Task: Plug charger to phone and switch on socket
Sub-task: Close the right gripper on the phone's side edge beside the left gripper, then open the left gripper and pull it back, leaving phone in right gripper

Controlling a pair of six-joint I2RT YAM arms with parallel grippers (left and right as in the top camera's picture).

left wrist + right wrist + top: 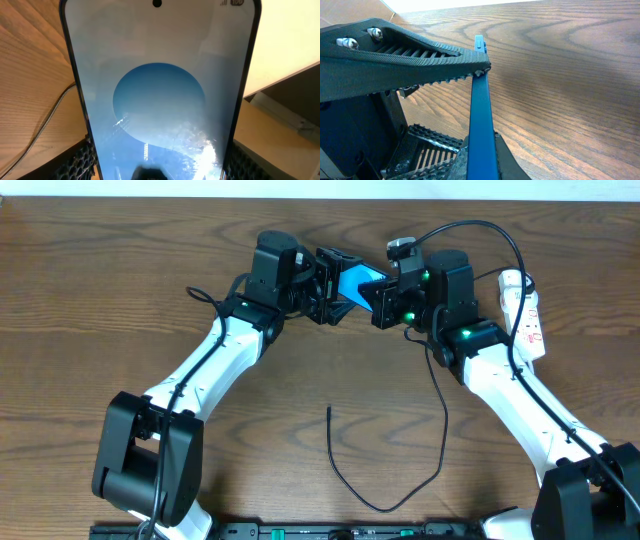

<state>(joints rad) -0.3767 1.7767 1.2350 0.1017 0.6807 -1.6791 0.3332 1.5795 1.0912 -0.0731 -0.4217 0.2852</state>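
Left claw: jaws wide, closed across the width of the phone, whose long edges sit against both pads. We find the phone held off the table, screen lit, between the two claws.

Right claw: all but shut, pinching the phone through its thickness at the end away from the left claw, deep between its fingers.

The charger lies loose on the table, its tip well apart from both claws. The socket lies just beyond the right claw's outer side.

Risks, in our judgement:
- Two grips on one rigid phone may twist it should either arm drift.
- The right claw's bite may let the phone slip or pivot if the left lets go.
- Neither claw is free for the charger.
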